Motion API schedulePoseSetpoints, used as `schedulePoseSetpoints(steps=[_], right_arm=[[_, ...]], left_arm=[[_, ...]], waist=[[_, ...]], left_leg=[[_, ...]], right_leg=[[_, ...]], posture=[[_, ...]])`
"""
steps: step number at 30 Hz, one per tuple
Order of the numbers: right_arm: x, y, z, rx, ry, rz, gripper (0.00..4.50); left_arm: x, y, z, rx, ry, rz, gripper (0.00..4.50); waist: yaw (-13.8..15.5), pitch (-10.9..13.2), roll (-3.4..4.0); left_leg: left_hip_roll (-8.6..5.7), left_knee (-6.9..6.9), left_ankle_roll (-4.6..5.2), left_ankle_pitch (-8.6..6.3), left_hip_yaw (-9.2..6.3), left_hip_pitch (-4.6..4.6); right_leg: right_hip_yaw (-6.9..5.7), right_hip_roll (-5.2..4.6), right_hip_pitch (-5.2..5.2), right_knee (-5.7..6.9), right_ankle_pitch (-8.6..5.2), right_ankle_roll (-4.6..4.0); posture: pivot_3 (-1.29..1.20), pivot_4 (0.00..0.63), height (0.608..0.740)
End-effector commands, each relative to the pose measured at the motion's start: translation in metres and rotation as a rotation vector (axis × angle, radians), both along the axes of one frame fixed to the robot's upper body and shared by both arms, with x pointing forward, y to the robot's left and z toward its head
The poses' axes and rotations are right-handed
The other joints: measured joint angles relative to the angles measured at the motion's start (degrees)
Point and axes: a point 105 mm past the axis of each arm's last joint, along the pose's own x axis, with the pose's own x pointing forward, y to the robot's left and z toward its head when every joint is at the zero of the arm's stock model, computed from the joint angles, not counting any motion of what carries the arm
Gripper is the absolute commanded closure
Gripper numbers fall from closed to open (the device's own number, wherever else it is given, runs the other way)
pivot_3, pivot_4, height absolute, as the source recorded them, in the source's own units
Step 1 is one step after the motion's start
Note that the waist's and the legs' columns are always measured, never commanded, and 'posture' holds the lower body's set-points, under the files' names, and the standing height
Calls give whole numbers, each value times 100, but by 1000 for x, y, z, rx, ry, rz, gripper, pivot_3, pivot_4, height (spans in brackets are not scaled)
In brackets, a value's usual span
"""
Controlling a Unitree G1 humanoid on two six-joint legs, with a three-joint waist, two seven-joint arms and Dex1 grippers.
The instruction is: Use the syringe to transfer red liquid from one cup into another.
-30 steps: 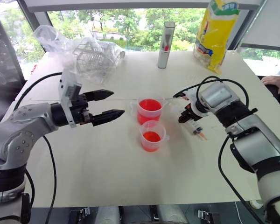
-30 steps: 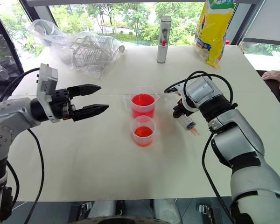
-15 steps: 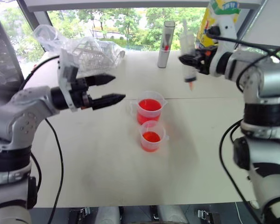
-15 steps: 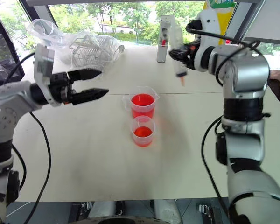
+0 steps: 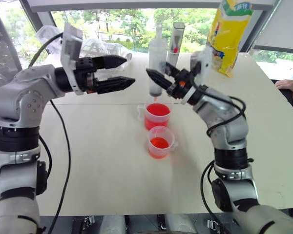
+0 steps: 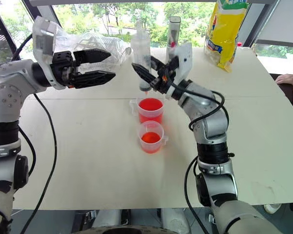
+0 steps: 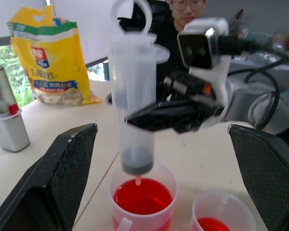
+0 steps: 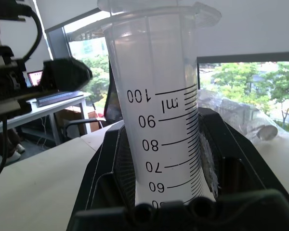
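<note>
Since a second ago, swung up from the tabletop at right to centre frame: right gripper (image 5: pixel 158 79), clamped on the syringe (image 5: pixel 157 66), now upright with its tip just above the larger cup (image 5: pixel 156 114). Also raised and pushed toward centre: left gripper (image 5: pixel 118 72), fingers spread wide, empty, just left of the syringe at barrel height.

Hidden or unclear: lower barrel in the right wrist view, buried between the black fingers (image 8: pixel 111 183), scale readable only down to about sixty. Top of the plunger ring cut by the upper edge of the left wrist view. Handle of the cup hard to make out behind its clear wall. Person's hand (image 5: pixel 288 85) clipped by the right edge.

Syringe itself: clear, fat barrel, dark seal (image 7: pixel 137 166) sitting low near the small orange-red tip; barrel apparently empty above the seal. Red liquid (image 7: pixel 143 198) in the larger cup, mid-frame; smaller cup (image 5: pixel 160 142) just below it in the picture, with a shallower red pool.
</note>
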Motion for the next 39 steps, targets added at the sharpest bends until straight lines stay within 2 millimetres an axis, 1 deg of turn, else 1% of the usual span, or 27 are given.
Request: schedulePoseSetpoints(steps=[1,7,10,13,17,21,24,27,33,39], right_arm=[[0,-2,4,21,-66,-29,3063],[4,-2,-19,7,-39,-53,3063],[4,-2,-26,-4,-30,-50,3063],[3,0,-33,-12,-18,-50,3063],[1,1,-34,-14,-21,-47,3063],[0,2,-35,-20,-23,-44,3063],[-1,2,-37,-26,-22,-44,3063],[-2,2,-37,-28,-23,-43,3063],[-3,3,-36,-29,-26,-40,3063],[-4,3,-34,-32,-32,-34,3063]], left_arm=[[1,-1,11,8,-55,-6,0],[10,-7,11,18,-68,-16,0],[15,-13,9,32,-81,-26,0],[25,-20,9,38,-102,-17,0],[39,-24,7,58,-122,-5,0],[47,-30,10,40,-130,-12,0],[42,-38,12,34,-122,-73,0],[37,-42,8,54,-118,-116,0],[42,-42,8,60,-131,-98,0],[49,-33,7,71,-131,-59,0]], waist=[[-12,0,0],[-2,0,0],[2,0,0],[-1,0,0],[-1,0,0],[0,0,0],[0,0,0],[-7,0,0],[-3,0,0],[-3,0,0]], left_leg=[[0,0,0,0,1,1],[0,0,-1,1,-1,3],[-1,2,-1,1,0,3],[-1,3,-2,1,1,3],[-3,3,-2,2,0,3],[-2,3,-2,2,0,3],[-2,3,-2,2,1,2],[-2,3,-2,1,2,1],[-2,4,-2,2,0,2],[-2,4,-2,2,0,2]], right_leg=[[1,1,0,0,0,0],[1,4,-1,6,0,0],[1,3,-1,6,0,0],[1,3,-1,8,0,0],[1,4,-1,8,0,0],[3,6,-2,9,0,0],[2,5,-2,9,0,0],[3,5,-2,8,-1,0],[3,5,-2,13,-1,0],[2,6,-3,14,-1,0]], posture=[[0,150,740],[0,150,740],[0,150,740],[0,150,740],[0,150,740],[0,150,740],[0,150,740],[0,150,740],[0,150,740],[0,150,740]])
